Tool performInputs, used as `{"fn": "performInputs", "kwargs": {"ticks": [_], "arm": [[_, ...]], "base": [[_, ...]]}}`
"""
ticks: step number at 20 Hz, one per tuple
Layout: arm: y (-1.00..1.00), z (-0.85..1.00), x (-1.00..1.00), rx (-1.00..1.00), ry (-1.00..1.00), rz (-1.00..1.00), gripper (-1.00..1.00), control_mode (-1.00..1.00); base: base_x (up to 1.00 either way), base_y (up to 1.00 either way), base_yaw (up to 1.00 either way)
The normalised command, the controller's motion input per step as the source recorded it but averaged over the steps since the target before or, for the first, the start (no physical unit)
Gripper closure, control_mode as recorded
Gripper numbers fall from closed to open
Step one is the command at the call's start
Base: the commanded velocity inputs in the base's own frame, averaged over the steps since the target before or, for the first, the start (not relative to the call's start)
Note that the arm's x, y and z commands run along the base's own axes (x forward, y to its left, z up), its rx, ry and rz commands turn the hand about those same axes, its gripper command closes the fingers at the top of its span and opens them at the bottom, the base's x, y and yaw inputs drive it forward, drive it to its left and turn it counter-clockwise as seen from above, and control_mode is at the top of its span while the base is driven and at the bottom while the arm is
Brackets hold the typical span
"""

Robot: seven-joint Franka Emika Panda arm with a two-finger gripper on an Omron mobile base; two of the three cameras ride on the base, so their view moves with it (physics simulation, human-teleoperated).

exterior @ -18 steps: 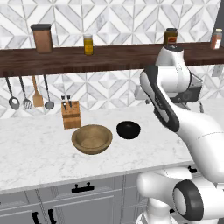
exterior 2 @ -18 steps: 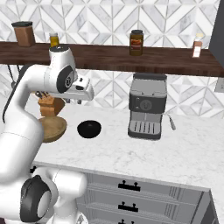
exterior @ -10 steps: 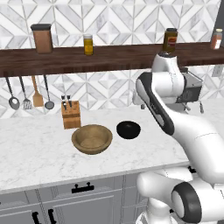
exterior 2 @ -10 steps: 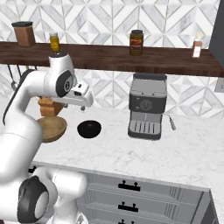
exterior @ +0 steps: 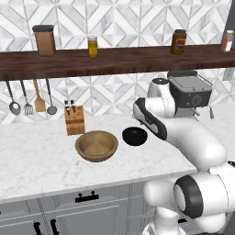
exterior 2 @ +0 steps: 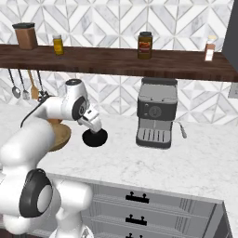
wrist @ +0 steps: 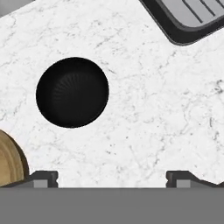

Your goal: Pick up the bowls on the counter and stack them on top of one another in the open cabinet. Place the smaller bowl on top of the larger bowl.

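The smaller bowl (exterior: 135,136), glossy black, and the larger bowl (exterior: 96,145), wide light-brown wood, stand apart side by side on the white marble counter (exterior: 36,160). In the right base view my arm's wrist (exterior 2: 88,118) hangs just above the black bowl (exterior 2: 95,138). The hand view looks straight down: the black bowl (wrist: 72,92) lies up and left of my gripper (wrist: 113,177). The gripper is open, its fingertips (wrist: 43,177) wide apart with only bare marble between them. The wooden bowl's rim (wrist: 11,157) shows at the lower left. The open cabinet is out of view.
A grey coffee machine (exterior 2: 155,114) stands to the right of the bowls, its drip tray (wrist: 192,17) close in the hand view. A knife block (exterior: 74,120) and hanging utensils (exterior: 32,98) are at the back left. Jars sit on the dark shelf (exterior: 114,57) overhead.
The arm has folded down from shelf height, so the hand has dropped toward the black bowl. Both bowls lie where they were.
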Motion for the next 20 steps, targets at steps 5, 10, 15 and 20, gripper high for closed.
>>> {"fn": "performInputs", "kwargs": {"ticks": [5, 10, 15, 20], "arm": [[0.00, -0.37, 0.45, 0.04, 0.00, 0.00, -1.00, -1.00], [-0.05, -0.59, 0.00, 0.00, 0.02, -0.01, -1.00, -1.00], [-0.03, -0.60, 0.20, 0.03, 0.04, -0.02, -1.00, -1.00], [-0.02, -0.51, 0.38, 0.04, 0.02, -0.01, -1.00, -1.00]], "base": [[0.00, 0.00, 0.00], [0.00, 0.00, 0.00], [0.00, 0.00, 0.00], [0.00, 0.00, 0.00]]}}
